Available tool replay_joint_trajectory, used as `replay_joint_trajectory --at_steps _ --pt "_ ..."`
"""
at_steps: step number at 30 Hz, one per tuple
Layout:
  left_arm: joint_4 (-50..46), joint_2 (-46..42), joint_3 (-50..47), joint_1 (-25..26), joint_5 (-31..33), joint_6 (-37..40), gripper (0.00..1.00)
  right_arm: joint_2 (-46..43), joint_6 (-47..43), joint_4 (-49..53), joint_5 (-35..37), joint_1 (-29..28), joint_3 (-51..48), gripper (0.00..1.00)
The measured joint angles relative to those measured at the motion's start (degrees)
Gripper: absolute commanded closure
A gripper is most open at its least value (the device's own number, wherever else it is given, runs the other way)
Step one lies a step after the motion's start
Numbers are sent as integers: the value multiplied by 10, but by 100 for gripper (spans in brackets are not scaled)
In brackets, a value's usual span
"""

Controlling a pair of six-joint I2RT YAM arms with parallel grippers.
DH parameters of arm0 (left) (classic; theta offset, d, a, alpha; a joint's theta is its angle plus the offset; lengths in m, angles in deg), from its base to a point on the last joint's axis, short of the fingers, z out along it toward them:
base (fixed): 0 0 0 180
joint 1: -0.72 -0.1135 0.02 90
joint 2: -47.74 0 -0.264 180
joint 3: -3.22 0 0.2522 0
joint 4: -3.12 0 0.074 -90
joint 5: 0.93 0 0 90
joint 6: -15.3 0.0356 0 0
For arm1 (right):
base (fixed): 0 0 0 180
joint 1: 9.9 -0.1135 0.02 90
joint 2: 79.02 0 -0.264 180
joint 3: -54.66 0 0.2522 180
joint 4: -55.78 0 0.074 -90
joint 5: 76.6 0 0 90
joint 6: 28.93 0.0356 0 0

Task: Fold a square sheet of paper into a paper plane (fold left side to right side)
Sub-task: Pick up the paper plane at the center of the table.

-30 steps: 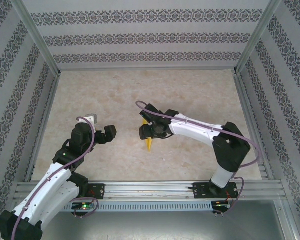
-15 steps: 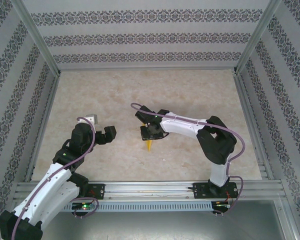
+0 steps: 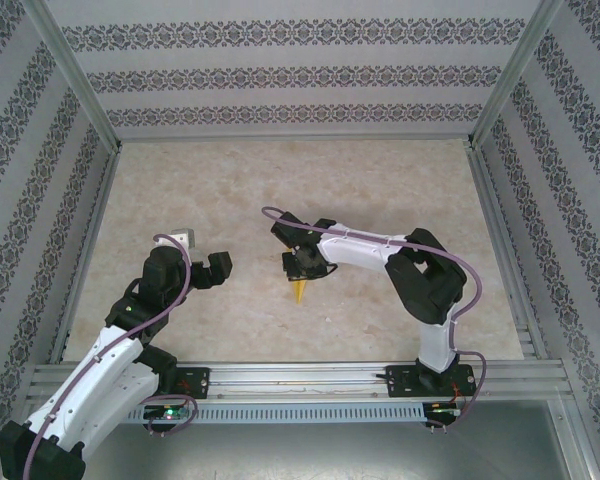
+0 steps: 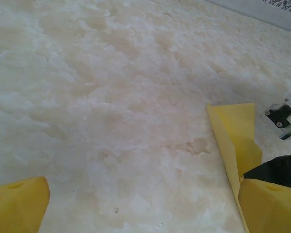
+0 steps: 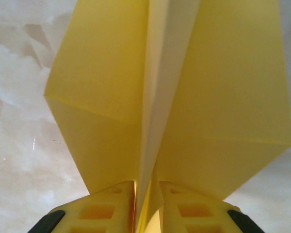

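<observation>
Tabletop [image 3: 230, 190], pale and marbled, lies between patterned walls [image 3: 280, 70]. Left claw [image 3: 208, 262], at lower left of the overhead view, hangs with its pads spread wide apart. Right claw [image 3: 302, 264], at centre, is pinching the middle fold of the yellow paper plane [image 3: 299, 290], whose point sticks out toward the bottom edge.

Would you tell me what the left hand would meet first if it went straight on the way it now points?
Most likely the bare table: the open left hand points down at marble. The paper plane lies off to the right, ahead of one finger, though depth is unclear.
</observation>
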Motion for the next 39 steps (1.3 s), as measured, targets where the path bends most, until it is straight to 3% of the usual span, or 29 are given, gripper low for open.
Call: replay_joint_trajectory --at_steps 21,30,39 --pt "0 0 0 0 0 2 0 23 2 -14 0 0 7 87" --pt "0 0 0 0 1 5 0 22 3 -13 1 0 7 96" --pt "-5 -7 3 0 2 11 0 -34 -1 25 20 13 10 97"
